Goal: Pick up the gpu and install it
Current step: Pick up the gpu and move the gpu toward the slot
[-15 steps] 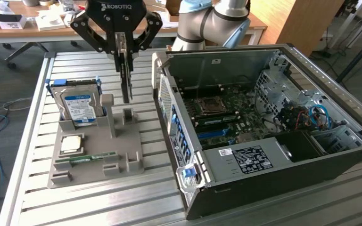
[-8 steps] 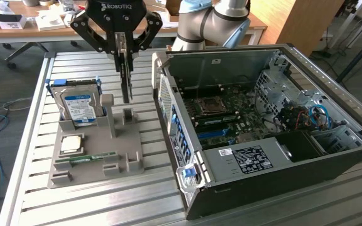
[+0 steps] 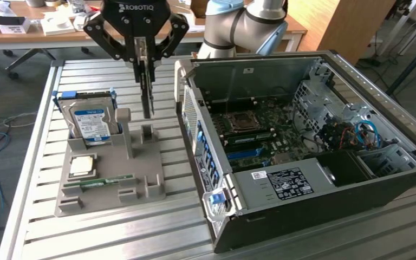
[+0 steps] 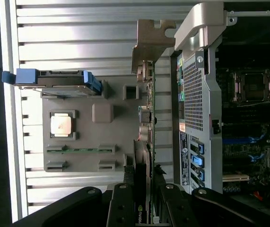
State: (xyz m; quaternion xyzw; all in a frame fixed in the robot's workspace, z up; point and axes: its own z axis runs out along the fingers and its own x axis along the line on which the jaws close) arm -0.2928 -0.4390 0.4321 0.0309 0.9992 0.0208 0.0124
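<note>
Dark, thin, flat gpu card (image 3: 148, 89) hangs long-axis level below the black gripper (image 3: 144, 54), its fingers pinched shut on it (greyish metal bracket (image 4: 150, 40) farthest from them), just outside the open grey metal computer case (image 3: 190, 103).

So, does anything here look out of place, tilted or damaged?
Nothing stands out. The gpu hangs upright in the gripper above the grey holder, and the hard drive and memory stick sit straight in their slots.

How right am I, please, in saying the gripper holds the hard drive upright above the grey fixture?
Not quite: the exterior view shows the gripper shut on the gpu, held upright above the grey fixture; the hard drive sits in that fixture.
</note>
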